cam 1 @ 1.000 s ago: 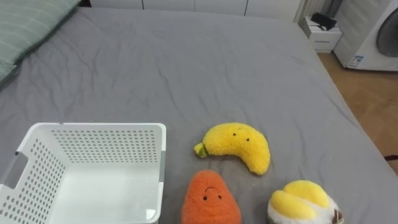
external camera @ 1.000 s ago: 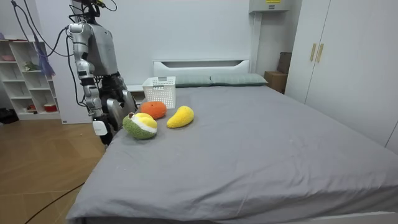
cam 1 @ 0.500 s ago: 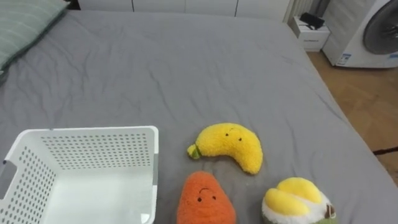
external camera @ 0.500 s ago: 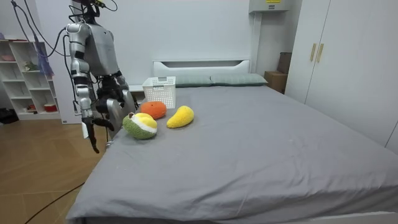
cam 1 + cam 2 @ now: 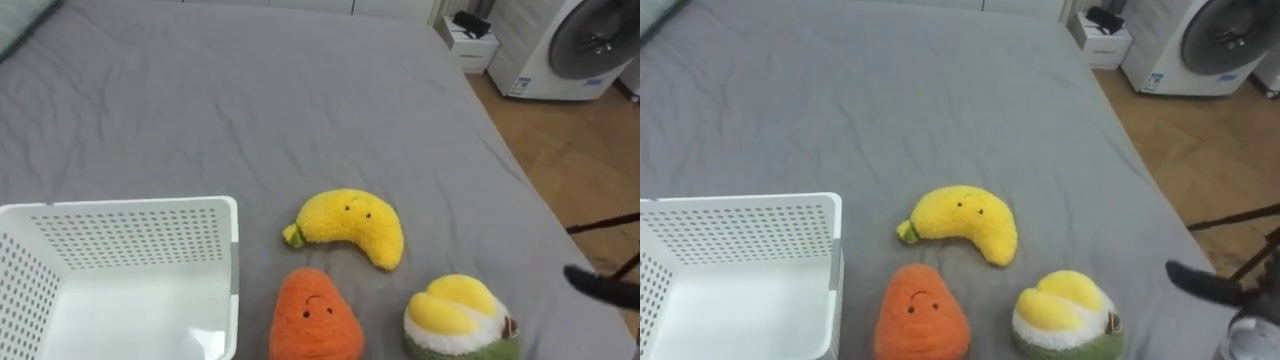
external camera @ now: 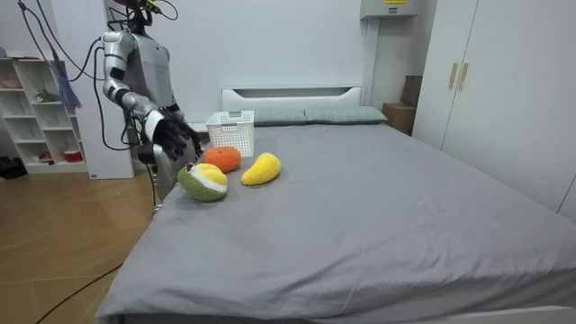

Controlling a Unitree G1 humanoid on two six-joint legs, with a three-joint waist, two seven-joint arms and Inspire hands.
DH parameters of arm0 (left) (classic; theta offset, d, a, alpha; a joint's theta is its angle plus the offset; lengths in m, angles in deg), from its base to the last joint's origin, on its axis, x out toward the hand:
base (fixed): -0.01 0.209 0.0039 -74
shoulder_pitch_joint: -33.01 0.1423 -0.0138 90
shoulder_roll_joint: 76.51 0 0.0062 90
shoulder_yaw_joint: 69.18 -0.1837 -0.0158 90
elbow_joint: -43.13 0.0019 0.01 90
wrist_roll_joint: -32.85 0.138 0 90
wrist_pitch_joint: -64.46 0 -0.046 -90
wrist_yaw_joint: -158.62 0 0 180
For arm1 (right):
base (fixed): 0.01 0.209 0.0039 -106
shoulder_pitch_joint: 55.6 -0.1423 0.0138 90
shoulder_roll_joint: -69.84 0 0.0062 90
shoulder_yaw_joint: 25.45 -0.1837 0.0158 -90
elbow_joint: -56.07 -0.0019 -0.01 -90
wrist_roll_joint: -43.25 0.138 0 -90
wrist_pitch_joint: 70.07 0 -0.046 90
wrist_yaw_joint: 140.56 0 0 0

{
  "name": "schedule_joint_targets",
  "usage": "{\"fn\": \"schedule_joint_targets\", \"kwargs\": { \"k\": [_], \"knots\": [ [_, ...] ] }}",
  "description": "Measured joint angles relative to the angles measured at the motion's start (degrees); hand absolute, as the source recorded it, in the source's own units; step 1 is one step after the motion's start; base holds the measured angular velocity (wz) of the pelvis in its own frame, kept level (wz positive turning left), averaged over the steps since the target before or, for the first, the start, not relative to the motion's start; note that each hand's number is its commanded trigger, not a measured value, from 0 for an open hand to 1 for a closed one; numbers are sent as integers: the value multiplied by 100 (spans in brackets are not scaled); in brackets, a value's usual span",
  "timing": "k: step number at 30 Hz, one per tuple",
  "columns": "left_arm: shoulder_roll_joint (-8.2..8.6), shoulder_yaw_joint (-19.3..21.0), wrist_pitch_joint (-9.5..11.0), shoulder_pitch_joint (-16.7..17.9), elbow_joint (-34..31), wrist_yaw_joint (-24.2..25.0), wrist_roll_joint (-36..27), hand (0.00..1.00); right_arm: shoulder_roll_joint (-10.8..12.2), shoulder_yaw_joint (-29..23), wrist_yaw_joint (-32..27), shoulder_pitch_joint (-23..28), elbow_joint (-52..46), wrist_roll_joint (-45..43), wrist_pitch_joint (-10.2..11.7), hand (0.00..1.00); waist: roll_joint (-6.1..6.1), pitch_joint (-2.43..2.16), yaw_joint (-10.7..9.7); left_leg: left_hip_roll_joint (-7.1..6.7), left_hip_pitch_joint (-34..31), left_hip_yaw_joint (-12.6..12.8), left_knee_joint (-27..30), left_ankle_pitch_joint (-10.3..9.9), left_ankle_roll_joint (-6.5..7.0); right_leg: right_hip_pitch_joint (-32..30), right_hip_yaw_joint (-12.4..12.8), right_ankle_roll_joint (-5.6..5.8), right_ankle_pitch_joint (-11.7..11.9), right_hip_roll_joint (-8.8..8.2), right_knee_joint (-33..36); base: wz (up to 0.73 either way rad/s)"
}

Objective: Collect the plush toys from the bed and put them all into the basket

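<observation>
Right robot hand (image 5: 1205, 284) was raised just off the bed (image 5: 250, 100) edge, fingers straight, holding nothing. Yellow-green plush (image 5: 458, 318) lay nearest, then orange plush (image 5: 315, 318), banana plush (image 5: 350, 225), all on bed; white basket (image 5: 120, 215) left of them.

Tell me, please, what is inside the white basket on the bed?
Nothing visible: the white basket shows a bare floor and perforated walls, with no toys in it. Its near side runs off the picture, so that part is unseen.

Right hand (image 6: 175, 137) held out forward, fingers (image 5: 1200, 282) straight
</observation>
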Motion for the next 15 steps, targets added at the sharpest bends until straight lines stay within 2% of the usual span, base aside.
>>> {"fn": "schedule_joint_targets", "kwargs": {
  "k": [4, 8, 11, 13, 15],
  "knots": [
    [2, -10, 6, 38, -32, -1, 5, 0, 12, 295, 41, 1, -477, -622, 121, 0, 20, -12, 32, 2, -2, 1, -19, 5, -3, 0, -26, 0, 1, -1, 1, 0],
    [21, -30, 38, 131, -31, -21, 9, 0, 139, 306, 175, 31, -651, -884, 121, 0, 152, -68, 46, 0, 30, -11, -16, 5, -1, 62, -35, 2, 2, -8, 7, 0],
    [93, -30, 62, 169, -33, -46, 14, 0, 150, 376, 288, 68, -647, -1146, 119, 0, 237, -57, 82, 6, 29, -8, -20, 5, -1, 51, -31, 2, 2, -15, 58, 0],
    [117, -32, 60, 187, -33, -46, 30, 0, 150, 535, 542, 109, -639, -1385, 104, 0, 221, -40, 86, 13, 23, -3, -14, 3, -4, 21, -29, 2, -1, -34, 74, -4],
    [139, -58, 49, 169, -94, -45, 24, 0, 150, 593, 750, 109, -639, -1450, 92, 0, 213, -46, 83, 10, 16, 1, -8, 6, -6, -13, -29, 0, -4, -42, 79, -2]
  ]
}}
